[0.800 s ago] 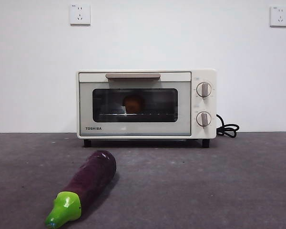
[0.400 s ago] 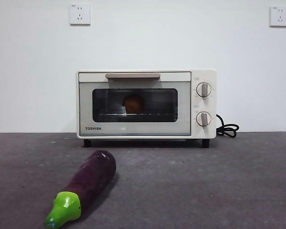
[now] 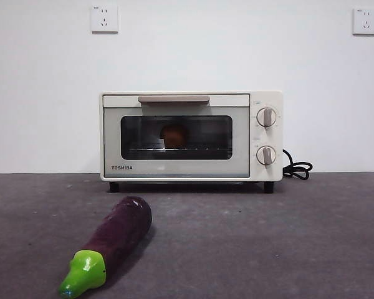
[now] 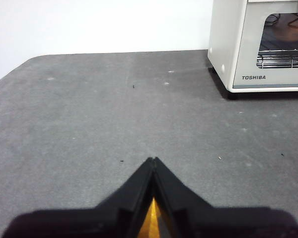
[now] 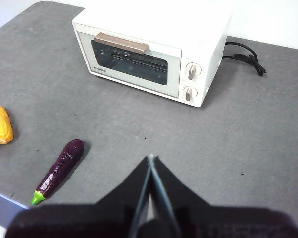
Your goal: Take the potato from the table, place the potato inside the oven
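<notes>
The potato [image 3: 174, 135] sits inside the oven [image 3: 191, 136], an orange-brown lump on the rack behind the shut glass door in the front view, where no gripper shows; a purple eggplant [image 3: 116, 238] lies on the table [image 3: 287, 243] in front of the oven. In the left wrist view the left gripper [image 4: 153, 161] has its jaws pressed together on nothing, low over the table, a yellow vegetable showing just behind its fingers, with the oven ahead and off to one side, well apart. In the right wrist view the right gripper [image 5: 151, 158] is likewise closed and empty, high above the table; the oven lies ahead of it, door shut, the eggplant and the yellow vegetable [image 5: 0, 125] off to the side. By this layout the task looks finished, leaving no next reach.
</notes>
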